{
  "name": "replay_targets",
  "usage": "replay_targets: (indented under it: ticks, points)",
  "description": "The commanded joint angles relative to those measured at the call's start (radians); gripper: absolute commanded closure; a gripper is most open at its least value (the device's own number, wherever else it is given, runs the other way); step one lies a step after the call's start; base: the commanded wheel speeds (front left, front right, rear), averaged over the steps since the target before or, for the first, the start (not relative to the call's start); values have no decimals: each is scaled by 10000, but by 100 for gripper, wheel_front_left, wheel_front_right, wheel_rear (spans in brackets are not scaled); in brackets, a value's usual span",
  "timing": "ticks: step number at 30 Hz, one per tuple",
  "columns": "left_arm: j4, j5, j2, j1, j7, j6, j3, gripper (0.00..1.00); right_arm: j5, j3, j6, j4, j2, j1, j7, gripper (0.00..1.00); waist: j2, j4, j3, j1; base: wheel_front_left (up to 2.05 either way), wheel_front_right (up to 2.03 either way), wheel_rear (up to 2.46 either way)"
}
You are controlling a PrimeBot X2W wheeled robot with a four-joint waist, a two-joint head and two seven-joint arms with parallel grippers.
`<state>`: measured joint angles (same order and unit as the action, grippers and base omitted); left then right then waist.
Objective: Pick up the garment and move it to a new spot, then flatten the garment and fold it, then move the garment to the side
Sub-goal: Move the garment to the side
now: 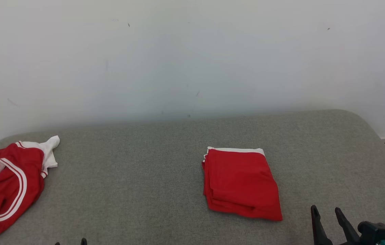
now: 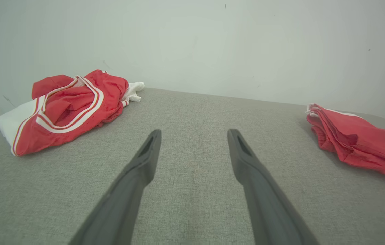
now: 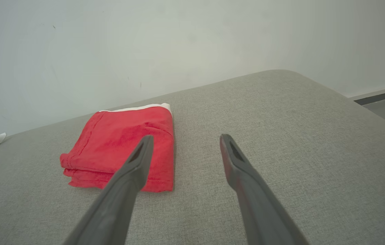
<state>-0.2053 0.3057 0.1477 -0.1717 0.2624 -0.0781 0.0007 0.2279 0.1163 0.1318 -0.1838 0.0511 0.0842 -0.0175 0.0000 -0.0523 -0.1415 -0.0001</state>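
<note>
Nearest, at 5 o'clock in the head view, the right gripper [image 1: 325, 209] hangs with its dark fingers spread and empty. At 7 o'clock, the left gripper [image 2: 195, 132] is also spread and empty. On the grey woven fabric surface [image 1: 138, 177], a neatly folded red cloth garment with a white edge [image 1: 241, 183] lies at 10 o'clock from the right gripper. A crumpled red-and-white striped jersey [image 1: 6, 185] lies at 10 o'clock from the left gripper. Behind is a plain white wall [image 1: 192, 58].
</note>
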Motion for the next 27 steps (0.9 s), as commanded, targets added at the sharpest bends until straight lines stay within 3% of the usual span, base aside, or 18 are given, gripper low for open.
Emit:
replay_targets:
  ticks: [1, 8, 12, 14, 21, 25, 27]
  points:
    - [20, -75, -43, -150, 27, 20, 27, 0, 38, -38, -17, -23, -12, 52, 11, 0, 0, -2, -2, 1, 0, 0, 0]
    - [5, -87, -69, -159, 27, 26, -35, 0, 83, -84, -17, 30, -14, -117, 176, 0, 0, 87, 9, 1, 0, 0, 0]
    - [27, -52, -68, -161, 8, 56, -79, 0, 82, -203, -17, 37, -14, -342, 914, 0, 0, 235, 84, 1, 0, 0, 0]
    - [65, -36, -43, -144, -21, 48, -111, 0, 13, -120, -17, -11, 10, -548, 1637, 0, 0, 335, 159, 1, 0, 0, 0]
    - [401, -116, 85, 87, -218, 35, -285, 0, -411, 744, -13, -160, 2, -2399, 5780, 0, 0, 806, 751, 1, 0, 0, 0]
    - [757, -197, 129, 302, -447, -18, -565, 0, -1223, 1661, -16, -726, -5, -3859, 7101, 0, 0, 1367, 1519, 1, 0, 0, 0]
    - [850, -215, 151, 419, -483, -50, -631, 0, -1340, 1867, -16, -919, -13, -4183, 7192, 0, 0, 1488, 1743, 1, 0, 0, 0]
